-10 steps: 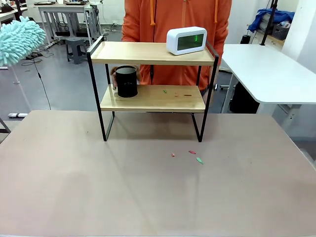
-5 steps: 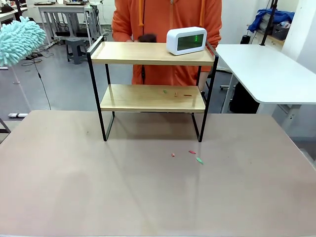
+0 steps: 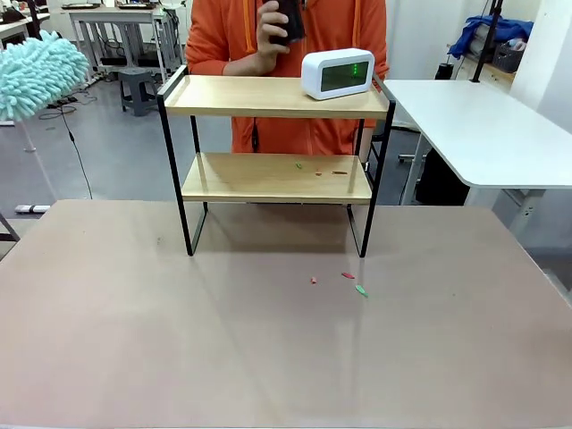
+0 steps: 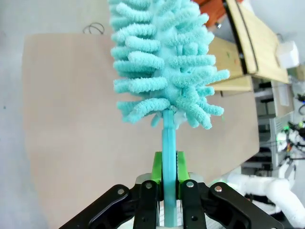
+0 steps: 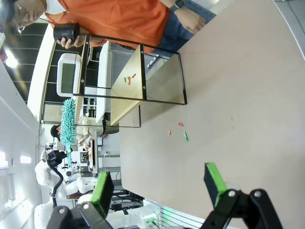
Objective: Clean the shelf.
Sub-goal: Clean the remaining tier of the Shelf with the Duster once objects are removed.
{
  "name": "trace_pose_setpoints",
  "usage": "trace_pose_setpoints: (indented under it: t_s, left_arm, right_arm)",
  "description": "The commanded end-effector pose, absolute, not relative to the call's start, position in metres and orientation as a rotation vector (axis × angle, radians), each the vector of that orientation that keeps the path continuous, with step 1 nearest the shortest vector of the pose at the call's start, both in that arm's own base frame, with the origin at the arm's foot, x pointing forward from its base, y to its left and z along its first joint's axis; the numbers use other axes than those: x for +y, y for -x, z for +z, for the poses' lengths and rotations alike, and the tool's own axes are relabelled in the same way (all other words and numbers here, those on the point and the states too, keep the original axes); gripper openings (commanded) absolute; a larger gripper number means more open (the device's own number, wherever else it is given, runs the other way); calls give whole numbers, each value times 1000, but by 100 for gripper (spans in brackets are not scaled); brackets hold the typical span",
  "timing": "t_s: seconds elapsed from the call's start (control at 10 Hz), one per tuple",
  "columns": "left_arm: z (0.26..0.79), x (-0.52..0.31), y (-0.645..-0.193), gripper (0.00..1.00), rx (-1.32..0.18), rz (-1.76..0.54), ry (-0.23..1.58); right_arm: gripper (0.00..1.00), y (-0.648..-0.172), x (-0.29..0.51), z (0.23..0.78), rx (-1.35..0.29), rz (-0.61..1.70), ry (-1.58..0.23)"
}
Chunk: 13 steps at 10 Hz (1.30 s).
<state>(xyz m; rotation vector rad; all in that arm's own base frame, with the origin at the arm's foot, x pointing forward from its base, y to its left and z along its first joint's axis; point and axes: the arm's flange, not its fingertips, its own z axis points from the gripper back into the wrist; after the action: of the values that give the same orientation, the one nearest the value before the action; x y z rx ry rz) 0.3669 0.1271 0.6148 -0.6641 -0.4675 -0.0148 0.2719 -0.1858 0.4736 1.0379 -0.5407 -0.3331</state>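
One shelf (image 3: 268,96), one clock (image 3: 338,73), one duster (image 3: 36,71)

my left hand (image 4: 168,168) grips the flat teal handle (image 4: 168,143) of a duster (image 4: 162,62), with the green pads (image 4: 156,168) pressed against it from both sides. the handle runs straight up from between them to the fluffy teal head, which fans out wide above. beneath it lies the beige table (image 4: 71,124). at the upper right i see the shelf (image 4: 259,52) at a slant, its boards light wood in a black frame, with a white clock (image 4: 287,53) at its right edge.
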Motion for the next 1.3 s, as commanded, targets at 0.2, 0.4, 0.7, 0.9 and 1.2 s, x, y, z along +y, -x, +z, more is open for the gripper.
trace_pose_setpoints:
  t_s: [0.2,0.4,0.7,0.9,1.2]
  left_arm:
    - [638,124,-226,13,-408,-349,723]
    - [632,94,-188,13,-322,-661,780]
    - [628,44,-187,13,-187,-918,816]
    - [612,-1,-208,13,-166,-830,736]
    - [573,-70,-241,13,-170,-698,656]
  right_arm:
    - [100,-275,-185,473,-577,-314,-1055]
    - [100,-275,-185,473,-577,-314,-1055]
    - [100,-275,-185,473,-577,-314,-1055]
    - [100,-275,-185,473,-577,-314,-1055]
    - [100,-275,-185,473,-577,-314,-1055]
